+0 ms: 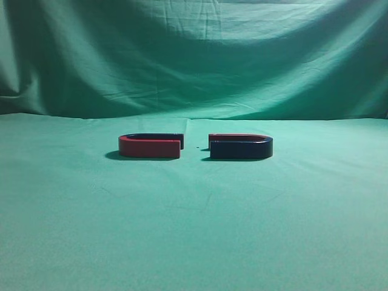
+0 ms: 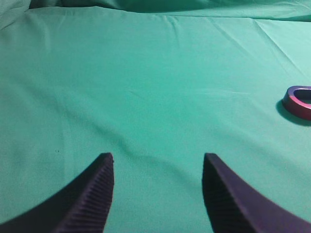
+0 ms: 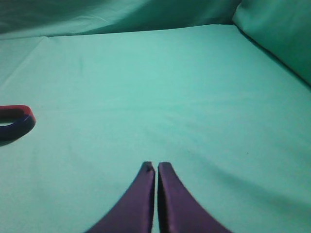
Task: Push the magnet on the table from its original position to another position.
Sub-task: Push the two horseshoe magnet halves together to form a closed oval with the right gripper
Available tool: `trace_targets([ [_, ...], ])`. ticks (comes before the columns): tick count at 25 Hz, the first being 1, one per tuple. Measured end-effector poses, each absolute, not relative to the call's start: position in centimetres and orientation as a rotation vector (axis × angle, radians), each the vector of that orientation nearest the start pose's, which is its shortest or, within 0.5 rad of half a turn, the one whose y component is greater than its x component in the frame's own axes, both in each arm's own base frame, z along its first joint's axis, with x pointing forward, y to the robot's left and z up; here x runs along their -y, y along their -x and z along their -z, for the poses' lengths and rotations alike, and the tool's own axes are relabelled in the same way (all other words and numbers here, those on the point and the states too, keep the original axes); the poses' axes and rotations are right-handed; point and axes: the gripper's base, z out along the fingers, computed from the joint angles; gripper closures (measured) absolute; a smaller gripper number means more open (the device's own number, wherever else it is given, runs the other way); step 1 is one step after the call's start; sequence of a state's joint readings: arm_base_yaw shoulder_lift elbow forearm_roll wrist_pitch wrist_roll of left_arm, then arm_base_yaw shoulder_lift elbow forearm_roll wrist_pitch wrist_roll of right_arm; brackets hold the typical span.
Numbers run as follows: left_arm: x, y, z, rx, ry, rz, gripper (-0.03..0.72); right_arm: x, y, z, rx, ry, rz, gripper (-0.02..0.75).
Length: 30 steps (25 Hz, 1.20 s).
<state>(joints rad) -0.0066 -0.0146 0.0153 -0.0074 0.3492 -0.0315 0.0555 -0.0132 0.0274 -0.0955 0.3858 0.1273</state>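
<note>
The magnet (image 1: 240, 147) lies flat on the table (image 1: 194, 230) right of centre, its navy-black arm facing the camera, its red arm behind and its curved end to the right. It also shows at the left edge of the right wrist view (image 3: 14, 122). My right gripper (image 3: 156, 167) is shut and empty, low over bare cloth, well to the right of the magnet. My left gripper (image 2: 158, 158) is open and empty over bare cloth. Neither gripper shows in the exterior view.
A matching magnet (image 1: 150, 147) with its red arm to the camera lies left of centre, its open end facing the task magnet across a small gap. It also shows at the right edge of the left wrist view (image 2: 299, 101). A wrinkled green backdrop (image 1: 194, 54) hangs behind.
</note>
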Motion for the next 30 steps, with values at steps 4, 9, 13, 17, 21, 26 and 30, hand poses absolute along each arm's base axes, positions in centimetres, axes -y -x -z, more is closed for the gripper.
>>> trace_targets([
  [4, 0.1, -5.3, -17.7, -1.833, 0.027, 0.034, 0.316, 0.0, -5.2, -17.0, -1.882, -0.009, -0.031, 0.738],
  [9, 0.1, -5.3, -17.7, -1.833, 0.027, 0.034, 0.316, 0.0, -5.2, -17.0, -1.882, -0.009, -0.031, 0.738],
  [13, 0.1, -5.3, -17.7, -1.833, 0.027, 0.034, 0.316, 0.0, -5.2, -17.0, -1.882, -0.009, -0.031, 0.738],
  [17, 0.1, -5.3, -17.7, -1.833, 0.027, 0.034, 0.316, 0.0, -5.2, -17.0, -1.882, -0.009, -0.031, 0.738],
  [21, 0.1, -5.3, -17.7, -1.833, 0.027, 0.034, 0.316, 0.0, -5.2, -17.0, -1.882, -0.009, -0.031, 0.738],
  [26, 0.1, -5.3, -17.7, -1.833, 0.027, 0.034, 0.316, -0.1, -5.4, -17.4, -1.831, -0.038, -0.074, 0.738],
  [30, 0.1, -5.3, -17.7, -1.833, 0.027, 0.034, 0.316, -0.3, -5.7, -19.7, -1.57, -0.128, -0.216, 0.738],
])
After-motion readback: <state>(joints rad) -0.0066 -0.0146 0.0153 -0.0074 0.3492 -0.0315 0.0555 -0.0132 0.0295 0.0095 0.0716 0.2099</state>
